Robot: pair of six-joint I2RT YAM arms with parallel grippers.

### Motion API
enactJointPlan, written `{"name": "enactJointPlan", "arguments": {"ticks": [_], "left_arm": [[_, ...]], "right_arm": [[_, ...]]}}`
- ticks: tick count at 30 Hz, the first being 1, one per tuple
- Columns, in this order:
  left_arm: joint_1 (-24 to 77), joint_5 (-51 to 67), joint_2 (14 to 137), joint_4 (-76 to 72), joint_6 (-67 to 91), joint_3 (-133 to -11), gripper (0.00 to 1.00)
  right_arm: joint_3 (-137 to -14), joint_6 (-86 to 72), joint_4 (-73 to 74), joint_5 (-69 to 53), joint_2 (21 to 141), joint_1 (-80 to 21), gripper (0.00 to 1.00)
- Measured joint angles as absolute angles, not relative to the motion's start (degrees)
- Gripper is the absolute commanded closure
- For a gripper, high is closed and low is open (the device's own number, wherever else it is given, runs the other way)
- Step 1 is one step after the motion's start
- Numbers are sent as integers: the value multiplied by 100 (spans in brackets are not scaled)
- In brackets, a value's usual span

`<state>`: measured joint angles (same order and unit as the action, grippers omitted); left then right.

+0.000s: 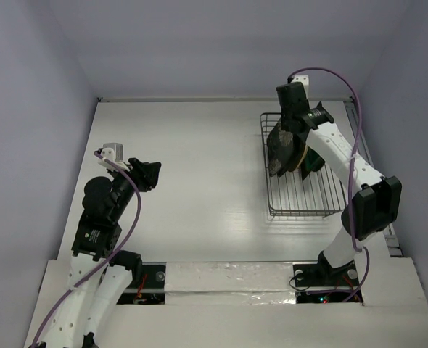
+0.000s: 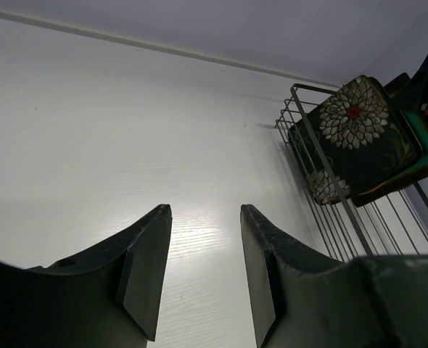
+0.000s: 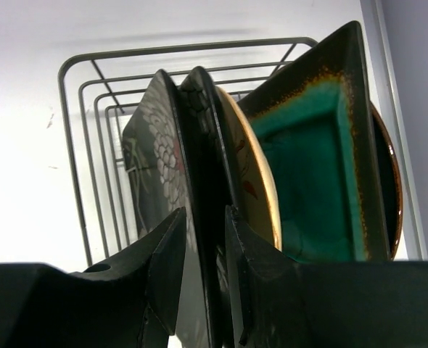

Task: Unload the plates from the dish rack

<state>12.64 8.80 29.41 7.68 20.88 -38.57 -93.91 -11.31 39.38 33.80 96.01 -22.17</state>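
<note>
My right gripper [image 3: 203,217] is open around the rim of the black square plate with white flowers [image 3: 156,152]. The plate stands upright in the dark wire dish rack [image 3: 75,145], just beside the cream round plate [image 3: 261,181] and the dark square teal-centred plate [image 3: 312,159]. My left gripper [image 2: 205,214] hangs partly open and empty above the white table [image 2: 91,145]. The small label [image 1: 91,235] on my left arm is too small to read.

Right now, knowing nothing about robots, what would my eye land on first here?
First, the dark metal wire dish rack at far right, where the upright dark square plate with a teal centre stands brightest. The right pincer is open around the rim of the black square plate with white flowers. The left pincer hangs open and empty over the white table at left.
</note>
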Motion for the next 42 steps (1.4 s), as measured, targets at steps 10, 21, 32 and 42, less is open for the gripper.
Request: {"name": "enactJointPlan", "arguments": {"ticks": [10,21,32,42], "left_arm": [[1264,878,2941,770,2086,-3857,60],[1264,882,2941,768,2086,-3857,60],[1264,895,2941,768,2088,-3857,60],[1264,897,2941,766,2088,-3857,60]], "right_arm": [[-9356,-1129,3883,3352,9854,-2137,71],[-9317,-963,3854,3312,10033,-2126,93],[-9319,-425,3903,3297,9981,-2108,100],[-9317,-272,4056,3341,9579,-2161,100]]}}
